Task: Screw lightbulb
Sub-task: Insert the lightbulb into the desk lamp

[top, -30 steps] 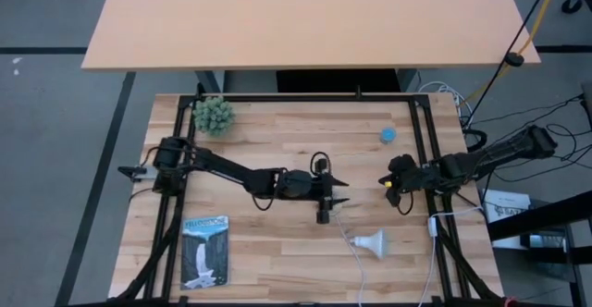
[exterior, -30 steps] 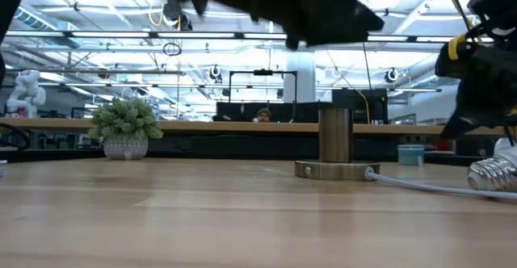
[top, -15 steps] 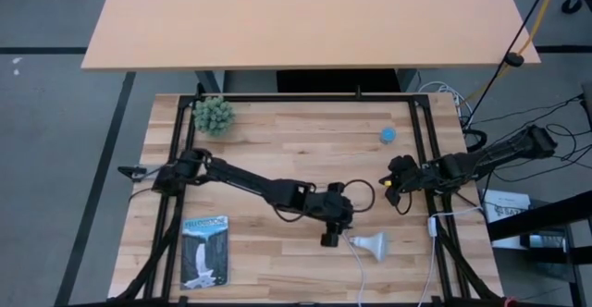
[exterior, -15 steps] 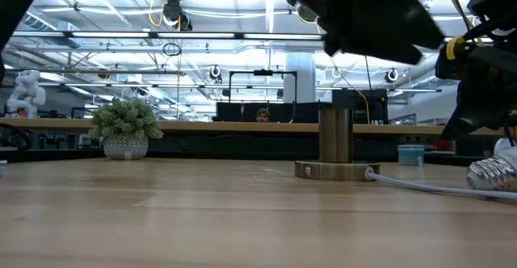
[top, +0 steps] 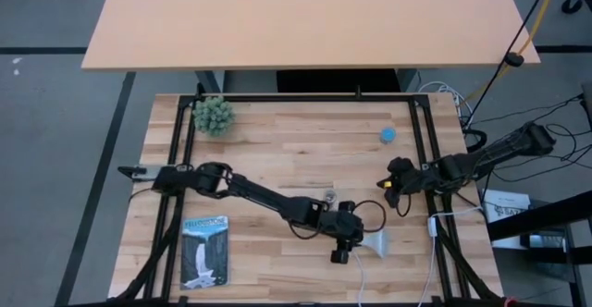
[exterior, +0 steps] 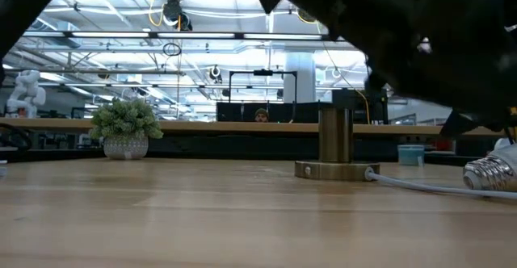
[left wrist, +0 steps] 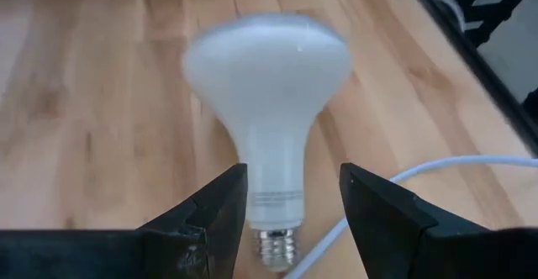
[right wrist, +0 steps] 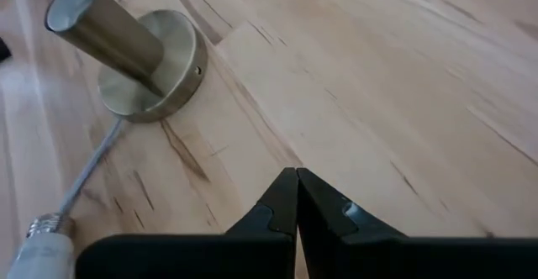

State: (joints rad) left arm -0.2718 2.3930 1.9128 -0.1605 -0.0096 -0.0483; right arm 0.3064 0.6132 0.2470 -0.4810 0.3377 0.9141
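Left gripper [left wrist: 288,207] open, fingers astride the bulb [left wrist: 267,94] neck, not clamped. Right gripper [top: 392,183] shut, empty, beyond the bulb, near the socket [right wrist: 134,48].

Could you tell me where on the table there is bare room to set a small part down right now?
Bare wood lies between the plant and the blue object, and along the near edge between the booklet and the lightbulb. It is crowded around the bulb, where the open left gripper, the cord and the socket sit. The shut right gripper waits beside.
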